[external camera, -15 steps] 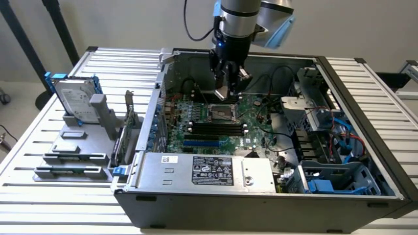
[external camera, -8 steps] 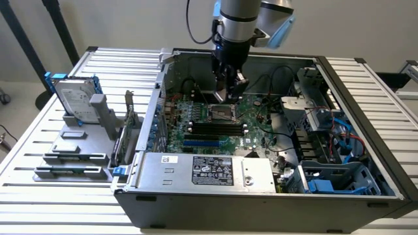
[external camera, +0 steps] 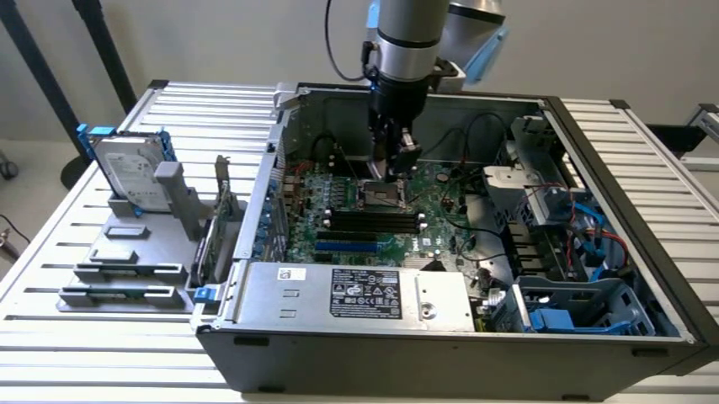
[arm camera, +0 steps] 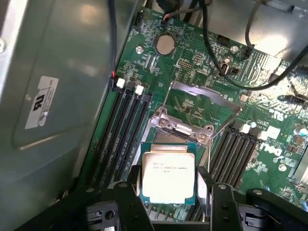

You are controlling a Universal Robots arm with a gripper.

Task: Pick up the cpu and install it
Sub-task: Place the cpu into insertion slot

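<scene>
over the upper centre of the exterior view, the gripper [external camera: 388, 168] hangs inside the open computer case [external camera: 450, 353], above the cpu socket [external camera: 382, 198] on the motherboard [external camera: 433, 240].

1. gripper state. in the wrist view the two black fingers [arm camera: 131, 192] stand wide apart and clamp the cpu [arm camera: 168, 175] by two opposite edges. the chip lies flat, with its silvery lid and printed lettering facing the camera and its green rim visible along the free edges.

2. position of the cpu. the chip is in the grip and off the board; it is not seated. the cpu socket [arm camera: 180, 132] shows just beyond the chip's free edge and is partly covered by it.

3. governing relation. the socket lies below the chip and slightly ahead of it, on the side away from the roots of the fingers. the hinged load plate [arm camera: 204, 103] stands raised on the far side of the socket, apart from the chip. memory slots [arm camera: 125, 130] flank the socket on both sides, near the fingers but not touching them.

4. alignment. the chip is close to square, so no long axis governs. its edges appear clearly turned from the socket frame, with more skew than the camera angle may explain. judgement: seating turns on this small offset and clear skew.
</scene>
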